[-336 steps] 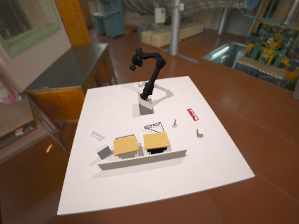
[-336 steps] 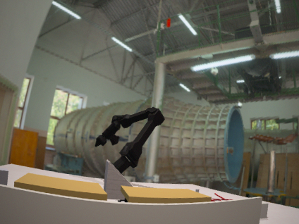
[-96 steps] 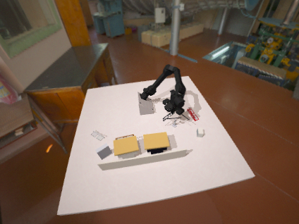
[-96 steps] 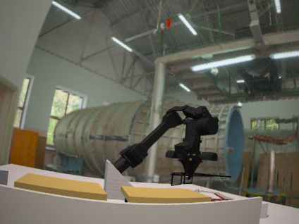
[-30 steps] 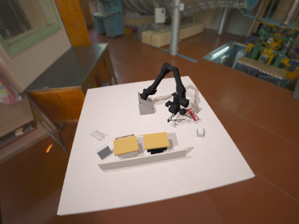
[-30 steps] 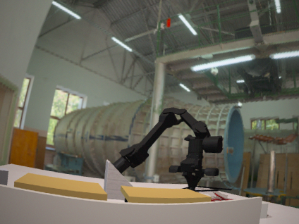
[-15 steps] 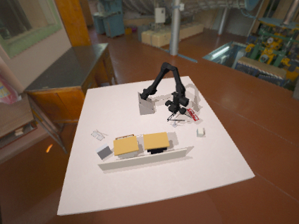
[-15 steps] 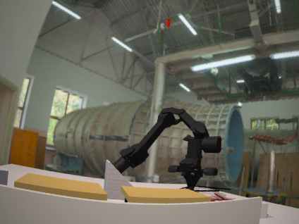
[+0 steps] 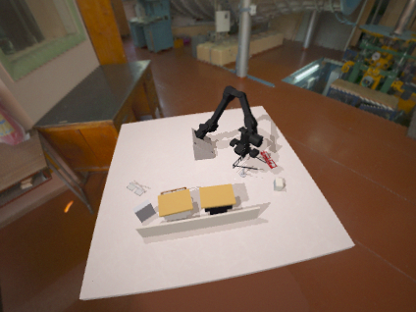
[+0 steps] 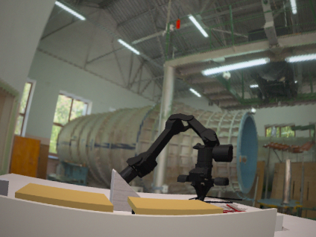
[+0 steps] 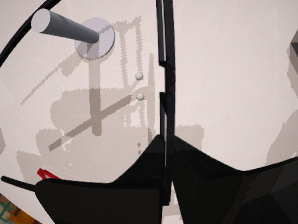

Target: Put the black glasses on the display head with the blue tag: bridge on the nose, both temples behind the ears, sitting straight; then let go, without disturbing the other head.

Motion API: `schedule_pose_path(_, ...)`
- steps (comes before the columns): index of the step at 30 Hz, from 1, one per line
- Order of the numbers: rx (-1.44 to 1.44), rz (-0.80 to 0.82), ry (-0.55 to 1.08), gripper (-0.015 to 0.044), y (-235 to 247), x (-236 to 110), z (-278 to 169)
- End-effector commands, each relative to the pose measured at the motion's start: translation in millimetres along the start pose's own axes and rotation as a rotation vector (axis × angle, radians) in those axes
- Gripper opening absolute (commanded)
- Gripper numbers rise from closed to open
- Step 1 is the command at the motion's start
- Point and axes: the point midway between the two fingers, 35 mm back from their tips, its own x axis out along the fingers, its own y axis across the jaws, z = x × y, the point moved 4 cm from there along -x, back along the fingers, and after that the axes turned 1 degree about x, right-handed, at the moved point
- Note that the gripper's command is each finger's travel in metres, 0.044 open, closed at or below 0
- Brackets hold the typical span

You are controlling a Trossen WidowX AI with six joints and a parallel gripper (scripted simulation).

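- We see a white tabletop (image 9: 304,221).
- We see 2 mustard-yellow slabs (image 9: 175,203).
- Our arm (image 9: 222,109) is black.
- Black glasses (image 9: 243,166) lie beside red glasses (image 9: 268,158).

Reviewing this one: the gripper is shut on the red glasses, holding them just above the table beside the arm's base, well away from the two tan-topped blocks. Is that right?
Not quite. The gripper is shut on the black glasses, not the red ones; the red glasses lie apart on the table, as the top view shows. The rest holds: they hang low near the arm's base, well away from the tan-topped blocks.
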Motion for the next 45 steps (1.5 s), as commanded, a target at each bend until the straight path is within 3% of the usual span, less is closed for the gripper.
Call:
schedule_pose_path(1,0.004,-0.001,-0.003,0.0,-3,0,-3)
schedule_pose_path(45,0.005,-0.001,-0.001,0.0,-13,0,-30)
